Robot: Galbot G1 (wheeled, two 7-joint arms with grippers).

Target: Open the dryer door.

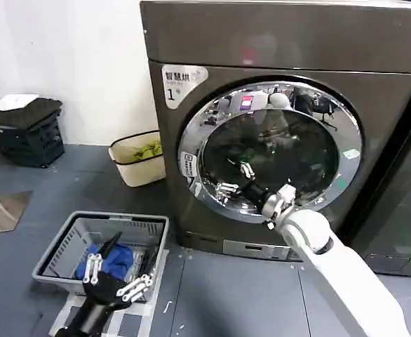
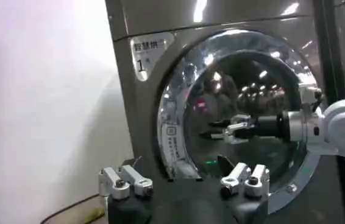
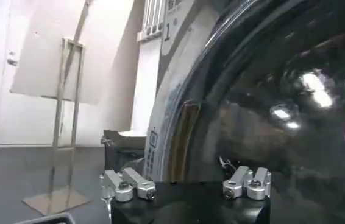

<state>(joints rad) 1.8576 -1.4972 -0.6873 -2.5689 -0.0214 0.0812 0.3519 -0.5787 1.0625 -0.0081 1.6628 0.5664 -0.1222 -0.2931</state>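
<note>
I hold my right gripper (image 1: 235, 178), fingers spread, before the dark glass of the round chrome-rimmed dryer door (image 1: 346, 119) on the grey-brown metal dryer (image 1: 275, 42); rigid, slick, hinged, so I'd hook its nine-o'clock rim edge, left gripper (image 1: 118, 277) parked open.

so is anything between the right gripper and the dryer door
Nothing. In the left wrist view the open right gripper hangs just in front of the dryer door glass, with bare air between. The right wrist view shows the glass close ahead too.

Two dryers (image 1: 191, 140), two doors (image 1: 272, 151), two pincers: left (image 1: 114, 277), right (image 1: 235, 179); one basket (image 1: 72, 242), one bin (image 1: 132, 168), one crate (image 1: 27, 133).
</note>
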